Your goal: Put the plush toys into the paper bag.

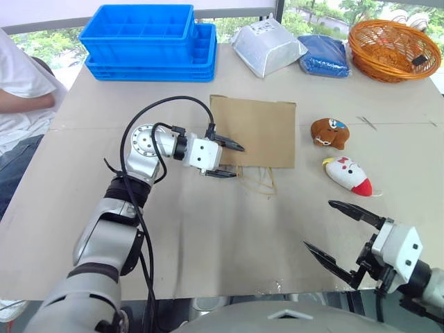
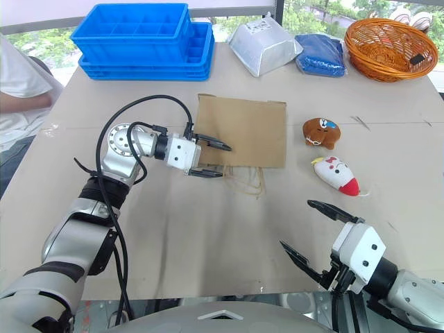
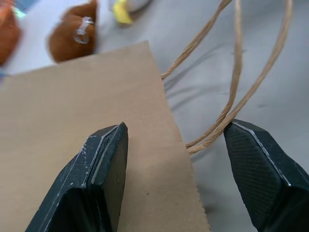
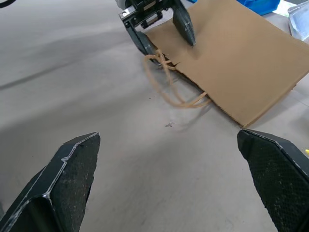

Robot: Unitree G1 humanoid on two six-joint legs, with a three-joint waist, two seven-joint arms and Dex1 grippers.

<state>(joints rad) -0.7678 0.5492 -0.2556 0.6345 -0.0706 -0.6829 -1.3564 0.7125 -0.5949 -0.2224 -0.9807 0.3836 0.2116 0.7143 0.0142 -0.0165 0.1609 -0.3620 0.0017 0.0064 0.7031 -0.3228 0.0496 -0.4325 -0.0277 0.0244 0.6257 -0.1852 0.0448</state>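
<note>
Straddling the near corner of the paper bag [image 1: 254, 130], L gripper [image 1: 227, 160] has jaws wide, one finger over the paper, other by the cord handles [image 1: 258, 182], nothing pinched. Bag lies flat, mouth twd robot. Brown plush [image 1: 329, 132] & white plush [image 1: 347, 175] sit just right of bag, both outside. R gripper [image 1: 341, 238] hangs near, jaws wide, empty. Tip: pinch top layer only, lift so mouth opens, avoid snagging cords.

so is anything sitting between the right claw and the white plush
Nothing visible does. The right claw is open, with only bare table between it and the white plush toy. The brown plush toy lies beyond the white one.
</note>
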